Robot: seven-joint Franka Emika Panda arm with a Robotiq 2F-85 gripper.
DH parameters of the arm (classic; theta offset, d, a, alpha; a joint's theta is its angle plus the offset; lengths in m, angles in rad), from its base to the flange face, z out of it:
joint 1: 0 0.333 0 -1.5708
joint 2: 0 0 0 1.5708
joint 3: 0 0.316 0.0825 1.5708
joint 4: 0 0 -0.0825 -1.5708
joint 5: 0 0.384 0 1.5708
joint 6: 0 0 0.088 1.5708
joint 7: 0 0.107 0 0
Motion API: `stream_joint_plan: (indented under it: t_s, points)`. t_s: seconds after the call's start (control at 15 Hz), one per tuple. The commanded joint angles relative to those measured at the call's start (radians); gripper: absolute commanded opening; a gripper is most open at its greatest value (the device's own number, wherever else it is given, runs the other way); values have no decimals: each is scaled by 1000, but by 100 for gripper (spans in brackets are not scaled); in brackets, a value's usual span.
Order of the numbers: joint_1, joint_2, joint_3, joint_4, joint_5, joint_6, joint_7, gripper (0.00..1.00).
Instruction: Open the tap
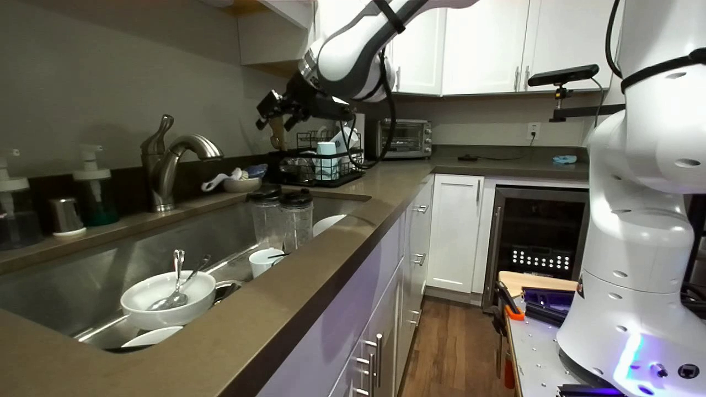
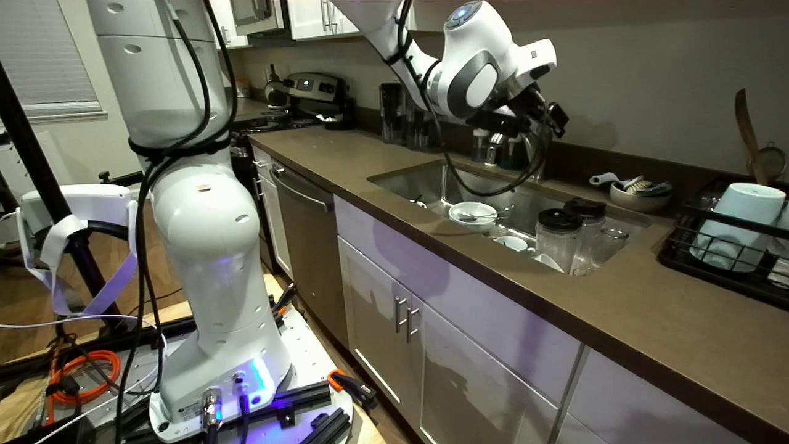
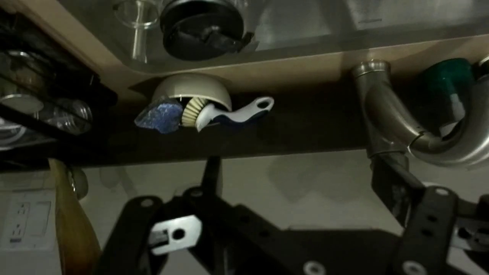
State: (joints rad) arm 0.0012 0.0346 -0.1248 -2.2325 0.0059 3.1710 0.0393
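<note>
The tap (image 1: pixel 164 182) stands upright on the surface (image 1: pixel 314 264) behind the sink (image 1: pixel 138 251), lever (image 1: pixel 162 132) topmost, spout (image 1: pixel 196 145) arching over the sink. In the wrist view it lies to the right, the nearer jaw overlapping its top; the jaws are spread wide, holding nothing. In an exterior view the lever is apart from them and looks slightly lower, so the coming move likely turns on a sideways shift towards it
</note>
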Motion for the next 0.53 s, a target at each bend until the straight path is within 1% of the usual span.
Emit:
stream_joint_plan:
  t_s: [0.0, 0.13, 0.2, 0.27, 0.47]
  points:
    - [12, 38, -38, 155, -136, -90, 44, 100]
    - [24, 59, -32, 243, -171, -150, 54, 100]
    - [29, 73, -22, 282, -173, -178, 50, 87]
    - [51, 64, -19, 282, -211, -195, 88, 74]
    - [93, 90, 2, 326, -215, -239, 98, 53]
